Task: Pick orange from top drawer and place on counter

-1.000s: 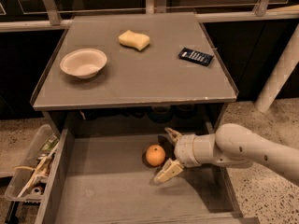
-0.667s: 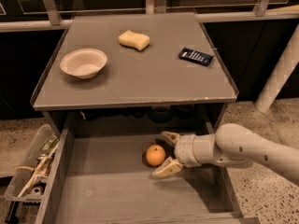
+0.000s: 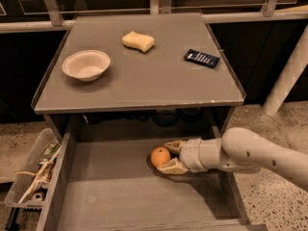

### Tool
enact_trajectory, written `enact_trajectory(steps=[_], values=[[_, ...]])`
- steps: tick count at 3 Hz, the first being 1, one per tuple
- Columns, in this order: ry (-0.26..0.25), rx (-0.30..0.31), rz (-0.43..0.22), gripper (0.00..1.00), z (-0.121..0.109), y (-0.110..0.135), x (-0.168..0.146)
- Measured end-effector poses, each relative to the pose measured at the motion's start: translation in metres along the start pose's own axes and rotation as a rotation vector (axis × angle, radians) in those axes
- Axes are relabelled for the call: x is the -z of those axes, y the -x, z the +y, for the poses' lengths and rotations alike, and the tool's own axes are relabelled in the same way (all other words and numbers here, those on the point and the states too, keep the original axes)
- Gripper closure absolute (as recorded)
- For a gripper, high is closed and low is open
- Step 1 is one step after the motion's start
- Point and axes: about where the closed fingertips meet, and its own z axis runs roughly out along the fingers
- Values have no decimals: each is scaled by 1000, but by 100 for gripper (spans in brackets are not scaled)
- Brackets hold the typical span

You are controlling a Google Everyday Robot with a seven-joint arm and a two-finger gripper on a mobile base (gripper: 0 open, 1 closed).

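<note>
Top drawer (image 3: pixel 120 196) open, orange (image 3: pixel 160 156) on its floor, pincer (image 3: pixel 162 157) just beside the orange, counter (image 3: pixel 144 85) above.

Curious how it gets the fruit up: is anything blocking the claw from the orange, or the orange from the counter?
Nothing visible. The claw is right at the orange in the open top drawer, forward of the front edge of the counter. The bowl, sponge and dark packet leave its front middle bare.
</note>
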Motion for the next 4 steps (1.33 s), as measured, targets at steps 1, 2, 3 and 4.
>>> enact_trajectory(steps=[1,2,3,4], values=[[0,0,0,88,0,0,0],[1,2,3,100,1,0,0],[10,-12,32,100,9,-6,15],[23,-9,40,100,21,6,42]])
